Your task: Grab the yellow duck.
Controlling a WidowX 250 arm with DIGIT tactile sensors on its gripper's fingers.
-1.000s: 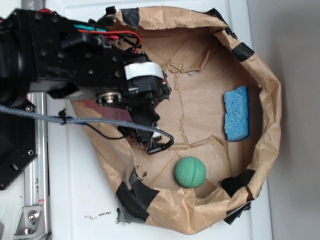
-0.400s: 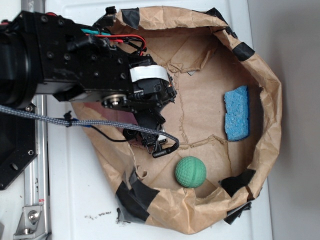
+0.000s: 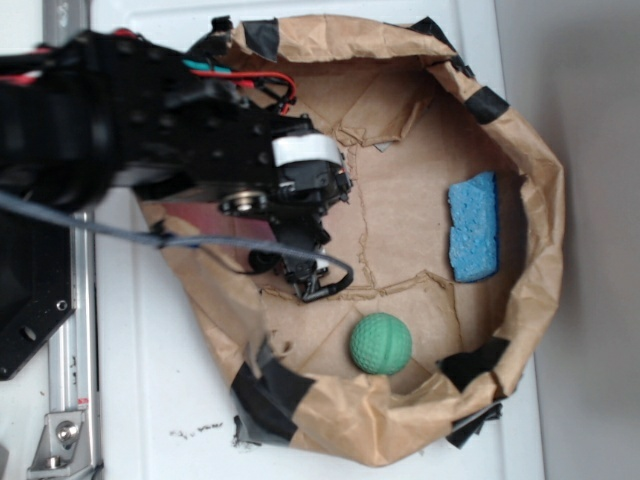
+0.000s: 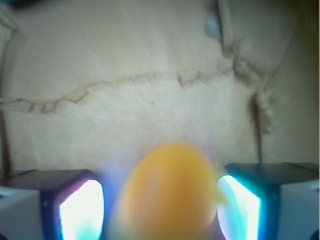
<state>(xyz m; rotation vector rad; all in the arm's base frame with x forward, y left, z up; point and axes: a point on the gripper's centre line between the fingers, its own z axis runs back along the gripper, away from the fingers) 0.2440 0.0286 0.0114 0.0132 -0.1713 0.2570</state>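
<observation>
Gripper point(image 4: 161, 200) down inside the paper bag point(image 3: 520, 250). Yellow duck point(image 4: 167, 192) sits blurred between the fingers point(image 4: 80, 210); right finger appears to touch it, a thin gap on the left. Cannot tell if grasp is closed. Green ball point(image 3: 381, 344) and blue sponge point(image 3: 472, 227) lie apart.

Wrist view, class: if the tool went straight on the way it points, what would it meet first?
Most likely the glossy yellow rubber duck, blurred and already between the tool fingers; beyond it lies creased brown paper. Contact is unclear.
</observation>
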